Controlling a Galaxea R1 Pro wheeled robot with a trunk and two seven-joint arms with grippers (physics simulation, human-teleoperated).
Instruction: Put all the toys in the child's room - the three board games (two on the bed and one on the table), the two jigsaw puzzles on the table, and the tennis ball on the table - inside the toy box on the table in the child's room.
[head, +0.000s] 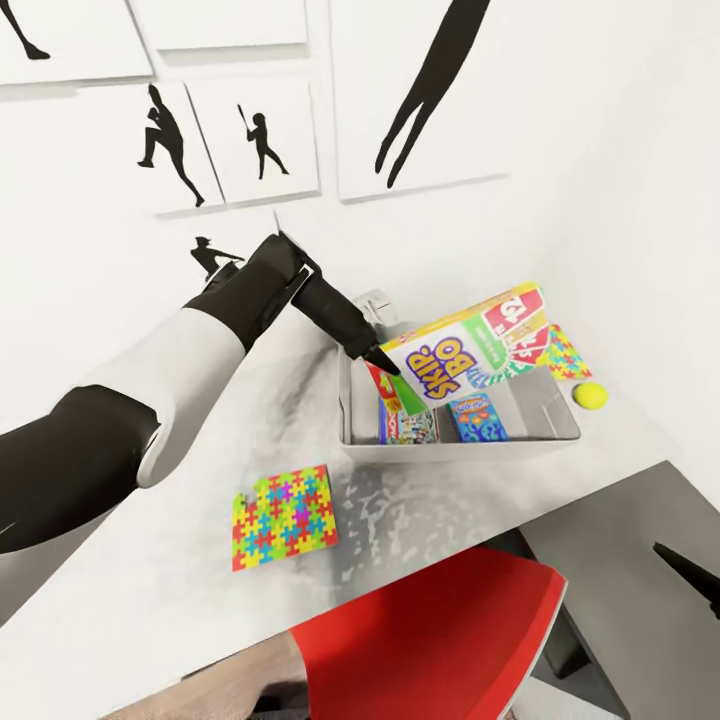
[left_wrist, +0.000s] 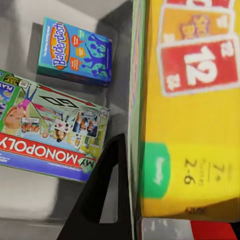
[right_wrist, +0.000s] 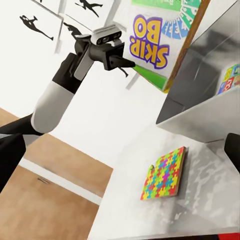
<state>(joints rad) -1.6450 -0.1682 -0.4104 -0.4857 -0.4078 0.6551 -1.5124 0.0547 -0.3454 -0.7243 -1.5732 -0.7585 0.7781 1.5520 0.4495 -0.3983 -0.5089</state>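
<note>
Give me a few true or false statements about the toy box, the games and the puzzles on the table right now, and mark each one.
1. The left gripper holds the Skip-Bo box tilted over the toy box. True.
2. The Monopoly box and the Balderdash box lie on the table beside the bin. False: both lie inside the toy box.
3. The tennis ball is in the toy box. False: it sits on the table, just outside the box's wall.
4. One jigsaw puzzle lies flat on the table, outside the toy box. True.
5. The chair below the table edge is blue. False: it is red.
</note>
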